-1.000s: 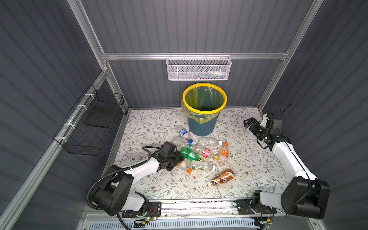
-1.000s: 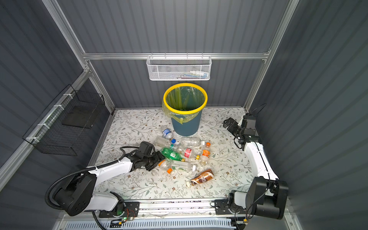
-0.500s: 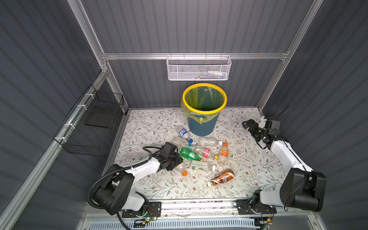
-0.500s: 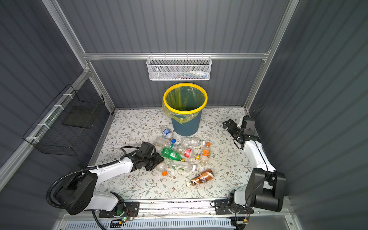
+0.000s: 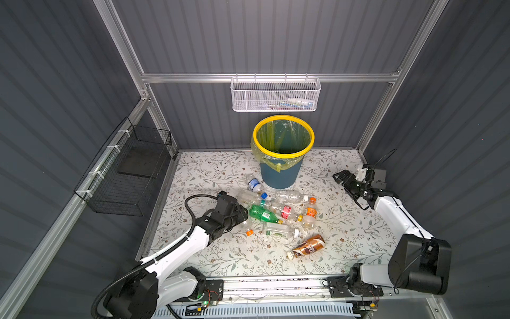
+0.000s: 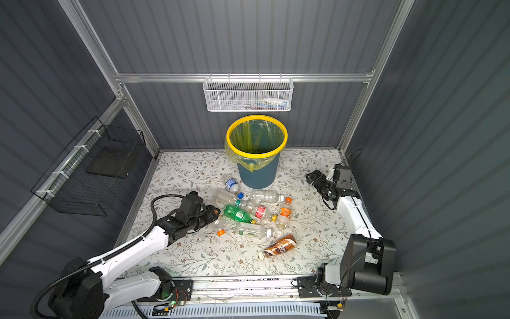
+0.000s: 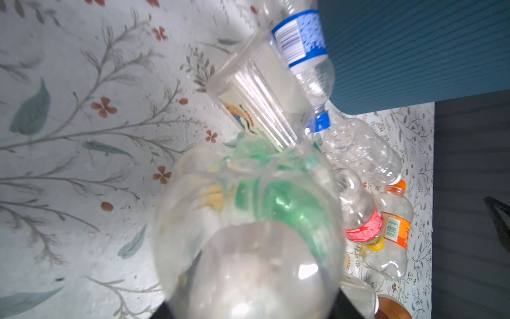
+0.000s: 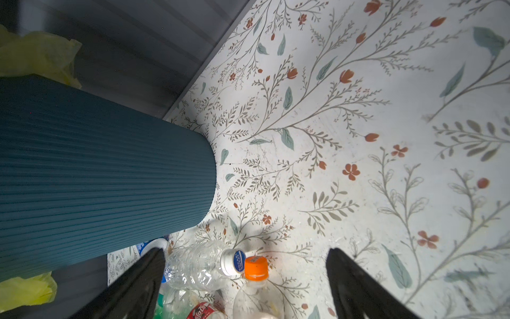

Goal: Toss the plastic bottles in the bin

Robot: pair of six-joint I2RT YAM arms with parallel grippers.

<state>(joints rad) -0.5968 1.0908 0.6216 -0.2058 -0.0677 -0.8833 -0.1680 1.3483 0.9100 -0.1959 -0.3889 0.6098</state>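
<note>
**Light, crushable bottle gripped at its belly**

The left hand [image 5: 240,218] is narrowed around a clear, orange-capped plastic bottle [image 7: 248,234] at the near-left edge of the heap of plastic bottles [image 5: 262,213] on the floral bench [image 5: 209,256]. Empty, thin-walled and slick, the bottle probably dents easily, so a gentle mid-body hold suits it. Farther back, the right hand [image 8: 244,251] gapes wide and empty, off to the side of the blue-grey, yellow-rimmed bin [image 5: 278,174].

Left jaws have closed on the orange-capped clear bottle [image 5: 246,227], tugging it leftward; right jaws edged inward.
</note>
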